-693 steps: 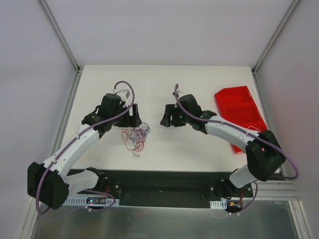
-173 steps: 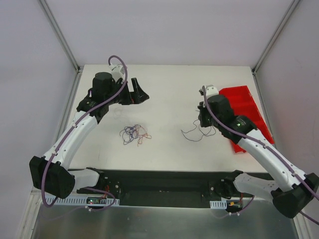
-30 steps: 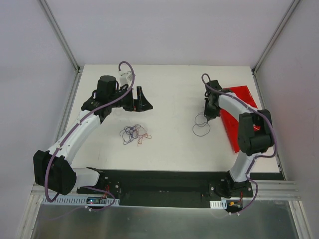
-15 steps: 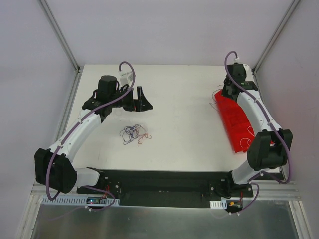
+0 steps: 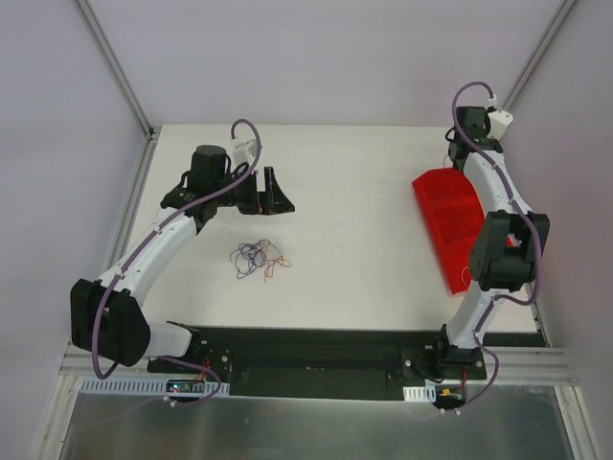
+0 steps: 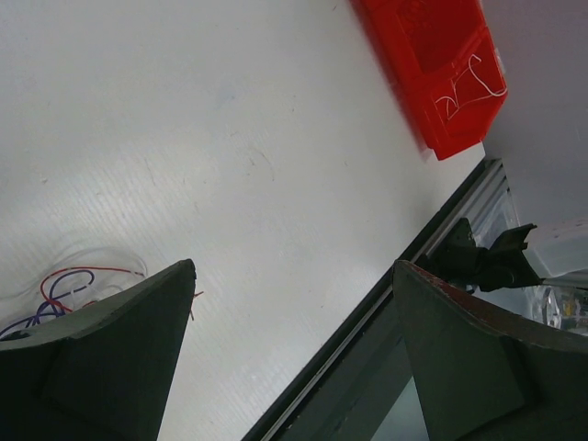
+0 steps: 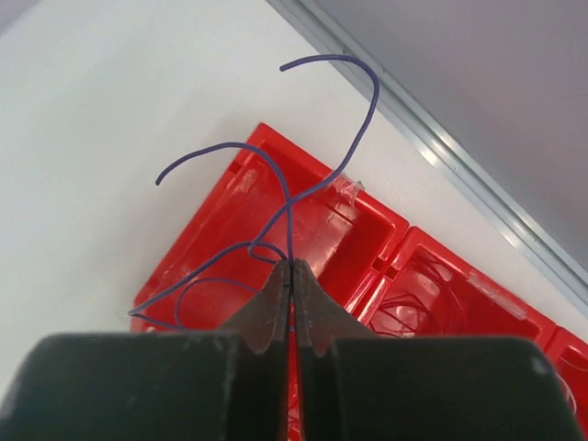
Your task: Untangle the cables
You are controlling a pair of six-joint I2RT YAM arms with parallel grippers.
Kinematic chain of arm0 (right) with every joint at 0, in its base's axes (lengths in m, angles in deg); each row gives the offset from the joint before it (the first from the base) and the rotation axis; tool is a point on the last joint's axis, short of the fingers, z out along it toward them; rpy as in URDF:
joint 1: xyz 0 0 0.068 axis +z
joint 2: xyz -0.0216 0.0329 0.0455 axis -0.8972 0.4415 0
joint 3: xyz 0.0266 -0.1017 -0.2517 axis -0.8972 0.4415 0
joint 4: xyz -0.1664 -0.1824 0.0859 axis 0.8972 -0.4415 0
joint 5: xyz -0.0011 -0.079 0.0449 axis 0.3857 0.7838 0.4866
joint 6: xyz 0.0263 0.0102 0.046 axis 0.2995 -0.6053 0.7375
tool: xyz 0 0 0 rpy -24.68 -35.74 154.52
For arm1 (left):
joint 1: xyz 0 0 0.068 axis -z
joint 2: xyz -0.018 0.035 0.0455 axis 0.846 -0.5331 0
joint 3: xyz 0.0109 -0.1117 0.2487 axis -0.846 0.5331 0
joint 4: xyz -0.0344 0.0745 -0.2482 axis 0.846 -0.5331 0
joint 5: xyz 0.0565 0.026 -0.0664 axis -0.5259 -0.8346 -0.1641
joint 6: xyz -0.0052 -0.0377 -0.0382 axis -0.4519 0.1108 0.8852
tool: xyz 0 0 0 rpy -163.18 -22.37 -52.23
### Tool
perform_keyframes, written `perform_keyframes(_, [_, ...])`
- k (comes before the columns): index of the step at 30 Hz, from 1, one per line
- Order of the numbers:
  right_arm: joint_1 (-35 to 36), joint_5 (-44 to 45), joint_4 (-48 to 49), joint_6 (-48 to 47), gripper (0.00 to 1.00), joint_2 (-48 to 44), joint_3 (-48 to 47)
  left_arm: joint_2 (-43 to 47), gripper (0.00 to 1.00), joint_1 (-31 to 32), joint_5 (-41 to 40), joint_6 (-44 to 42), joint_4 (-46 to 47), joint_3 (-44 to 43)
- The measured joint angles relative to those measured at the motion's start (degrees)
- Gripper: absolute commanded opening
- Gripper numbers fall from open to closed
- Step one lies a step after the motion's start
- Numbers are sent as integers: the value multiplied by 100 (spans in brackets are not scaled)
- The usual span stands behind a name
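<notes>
Over the bin (image 7: 395, 241), the right gripper (image 7: 292, 276) arrives clamping one freed wire (image 7: 276, 184); left gripper (image 6: 294, 268) gapes near the tangle (image 5: 257, 259).

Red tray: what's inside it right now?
In the red tray, a white strand lies in the end compartment, faint red wires in another. The right claw, shut on a purple wire above it, covers the near part.

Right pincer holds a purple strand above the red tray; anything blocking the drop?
Nothing visible does. The right pincer, shut on the purple strand, hangs over the open end compartment of the red tray.
</notes>
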Motion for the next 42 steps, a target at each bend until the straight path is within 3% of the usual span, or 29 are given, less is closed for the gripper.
perform_keyframes(6, [-61, -190, -356, 455, 0, 675, -4, -11, 87, 0, 90, 20, -4, 0])
perform_keyframes(19, [-501, -2151, -1189, 1615, 1, 1309, -356, -98, 87, -2, 101, 26, -4, 0])
perform_keyframes(28, [-903, -2345, -1414, 1996, 1, 1309, -389, -98, 87, -2, 105, 26, -4, 0])
perform_keyframes(34, [-918, -2374, -1526, 1967, 32, 1311, -483, -101, 88, -2, 98, 24, -4, 0])
perform_keyframes(42, [-732, -2293, -1593, 1012, 67, 796, -466, -101, 89, -203, -280, 26, -35, 0])
